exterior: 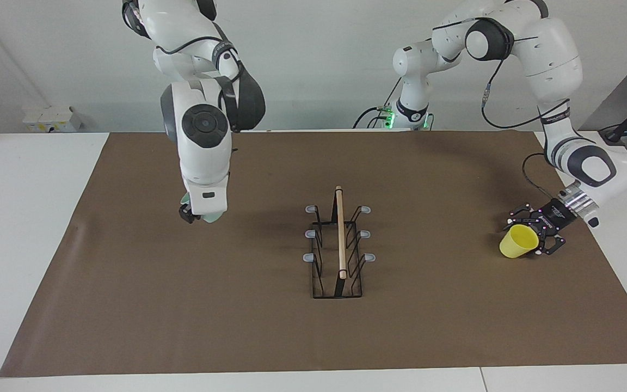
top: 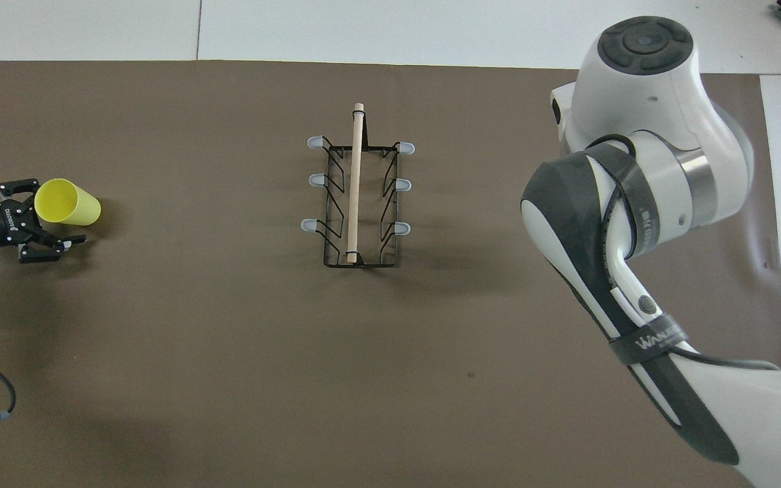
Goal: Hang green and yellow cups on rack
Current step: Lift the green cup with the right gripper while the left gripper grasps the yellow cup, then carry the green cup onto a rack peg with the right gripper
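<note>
A brown mat (exterior: 270,337) covers most of the white table (exterior: 25,228), and everything in play sits on or over it. The right arm (exterior: 204,141) hangs over the mat toward its own end of the table, its big white wrist pointing straight down and hiding almost all of the right gripper (exterior: 194,216); whether those fingers are apart or together cannot be told. A sliver of the green cup (exterior: 211,219) peeks out under that wrist, right at the gripper, and in the overhead view the arm covers it completely. The left arm (exterior: 558,114) reaches out low over its own end of the mat, with a black cable trailing beside it. The rack (exterior: 338,256) stands in the middle of the mat, well apart from both arms, its wooden rod (top: 355,183) running along the top and three grey-tipped prongs sticking out on each side, all of them bare. The left gripper (exterior: 531,239) has its fingers spread, one on each side of the yellow cup (exterior: 519,242). That cup stands upright, its open mouth facing up and its closed bottom down on the mat.
</note>
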{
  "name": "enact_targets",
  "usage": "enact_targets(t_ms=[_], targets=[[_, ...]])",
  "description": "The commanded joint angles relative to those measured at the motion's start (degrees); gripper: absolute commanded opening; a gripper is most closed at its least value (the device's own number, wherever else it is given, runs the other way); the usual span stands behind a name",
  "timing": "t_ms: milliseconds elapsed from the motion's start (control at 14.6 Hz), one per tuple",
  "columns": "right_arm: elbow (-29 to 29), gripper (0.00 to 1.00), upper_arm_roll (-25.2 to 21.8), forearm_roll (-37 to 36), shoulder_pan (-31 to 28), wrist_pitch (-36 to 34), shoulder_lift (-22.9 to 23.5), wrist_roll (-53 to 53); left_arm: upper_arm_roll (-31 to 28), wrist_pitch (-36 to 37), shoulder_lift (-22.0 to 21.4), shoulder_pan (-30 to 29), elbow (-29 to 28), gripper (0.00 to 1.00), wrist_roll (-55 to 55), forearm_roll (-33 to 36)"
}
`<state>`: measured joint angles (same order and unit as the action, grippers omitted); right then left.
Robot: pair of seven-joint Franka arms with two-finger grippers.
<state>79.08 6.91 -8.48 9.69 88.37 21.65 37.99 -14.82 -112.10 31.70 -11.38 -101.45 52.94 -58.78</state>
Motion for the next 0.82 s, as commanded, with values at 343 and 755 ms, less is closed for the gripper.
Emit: enact_targets(t_ms=[343, 755], targets=[[17.8, 0.00, 1.1, 27.3, -2.5, 29.0, -10.9, -0.3, -0.3, -5.0, -2.1, 3.1, -3.4, 1.00, -1.0, -3.5], [35.2, 0.00, 1.3, 57.4, 5.7, 61.7, -16.1, 14.2, -0.3, -5.6, -5.7, 4.5, -4.1, 0.00, -3.8, -4.3]])
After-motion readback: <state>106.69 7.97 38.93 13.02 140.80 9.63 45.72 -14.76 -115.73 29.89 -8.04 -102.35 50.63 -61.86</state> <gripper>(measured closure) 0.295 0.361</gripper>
